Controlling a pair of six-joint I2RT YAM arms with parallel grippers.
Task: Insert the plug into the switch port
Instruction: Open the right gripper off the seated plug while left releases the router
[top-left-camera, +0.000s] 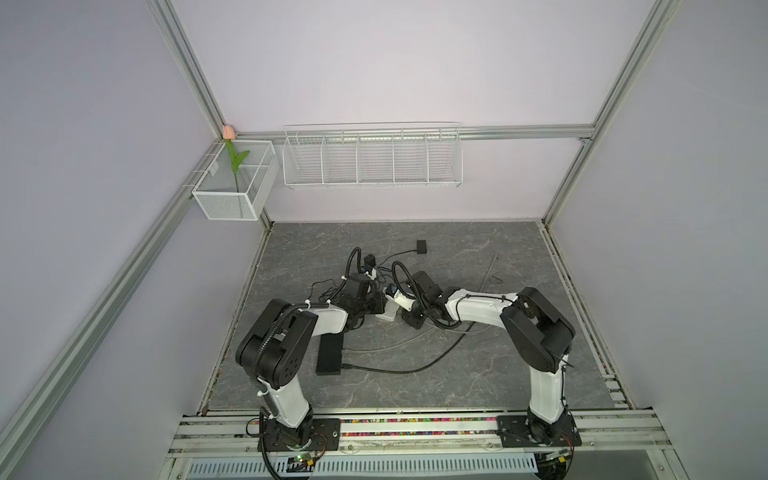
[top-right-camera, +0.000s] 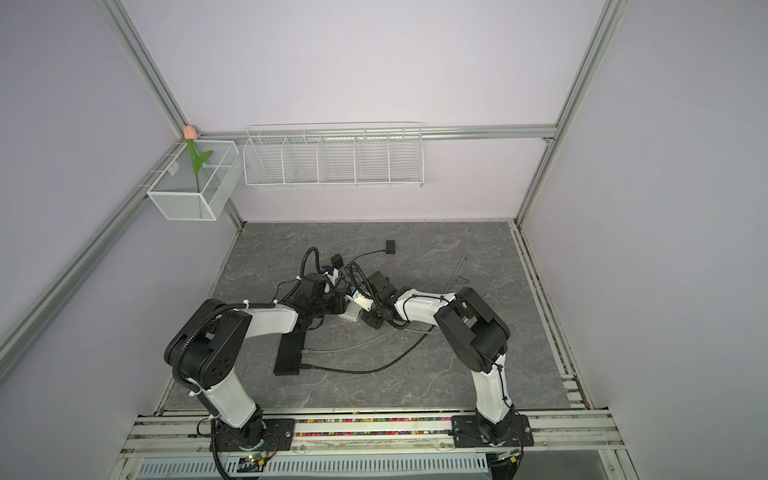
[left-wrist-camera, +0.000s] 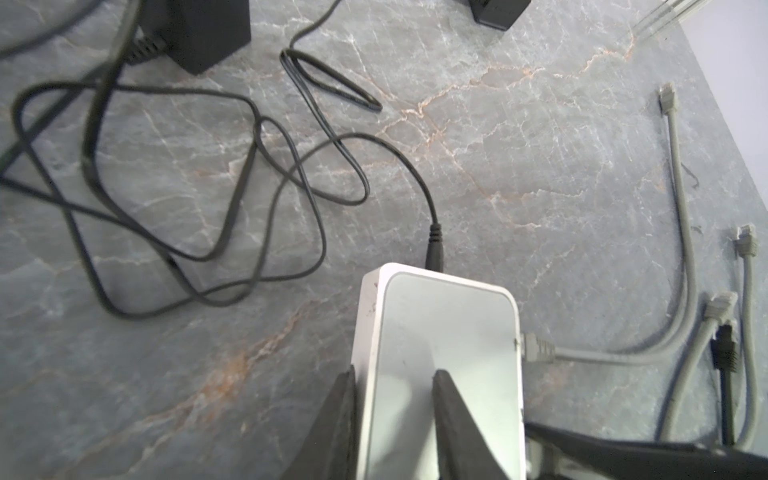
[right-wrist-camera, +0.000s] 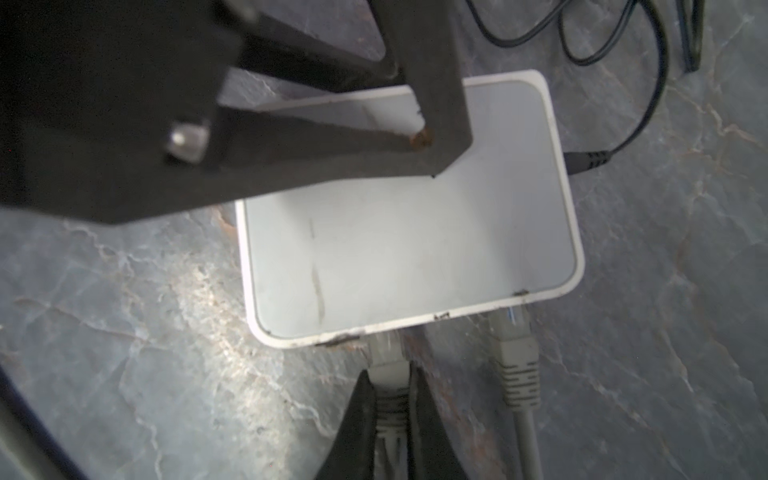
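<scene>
While right hand grips plug, basket holds tulip.

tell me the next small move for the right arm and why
Probably push the grey plug straight into the switch. The right fingers are shut on it with its tip at the switch's port edge, not clearly seated, and the left fingers clamp the switch to brace it.

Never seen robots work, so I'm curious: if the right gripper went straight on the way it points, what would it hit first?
The white switch, directly ahead. The grey plug held by the right gripper leads and seems to be at a port on its edge, though depth is unclear.
</scene>
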